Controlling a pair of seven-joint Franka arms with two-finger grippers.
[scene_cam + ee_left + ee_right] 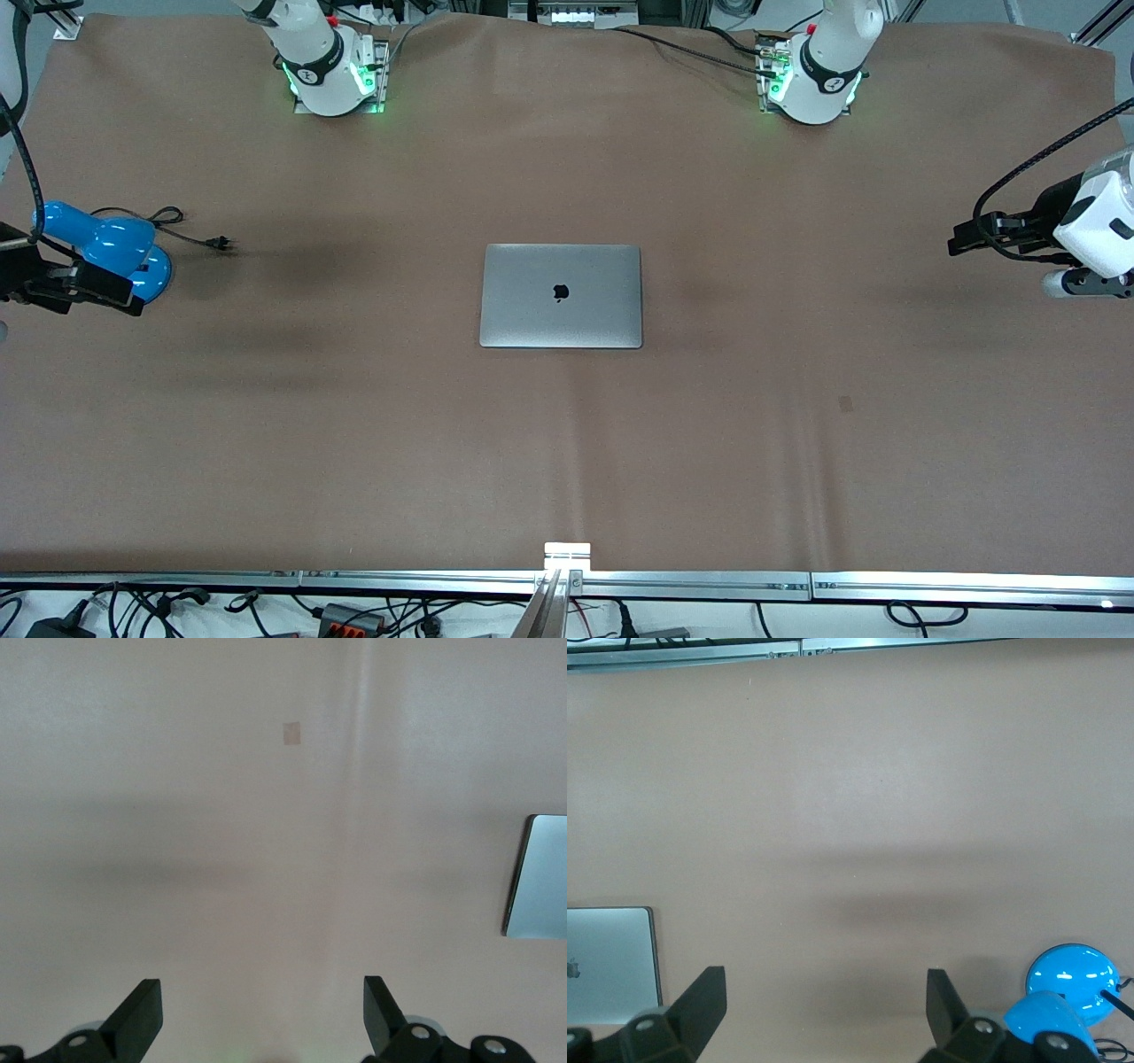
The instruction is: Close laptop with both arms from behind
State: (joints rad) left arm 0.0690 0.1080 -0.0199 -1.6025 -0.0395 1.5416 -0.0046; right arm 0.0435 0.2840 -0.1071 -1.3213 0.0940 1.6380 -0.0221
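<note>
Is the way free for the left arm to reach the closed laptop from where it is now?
Probably yes. The left gripper is open over bare table at the left arm's end, and nothing lies between it and the laptop, which sits shut mid-table. Whether the arm stretches that far is uncertain.

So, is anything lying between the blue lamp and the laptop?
Only the lamp's black cord and plug, lying close to the lamp. From there to the closed laptop the brown table cover is bare, as the front view shows.

The front camera looks down from high across the table; both wrist cameras look down, each catching the laptop [561,295] edge.
</note>
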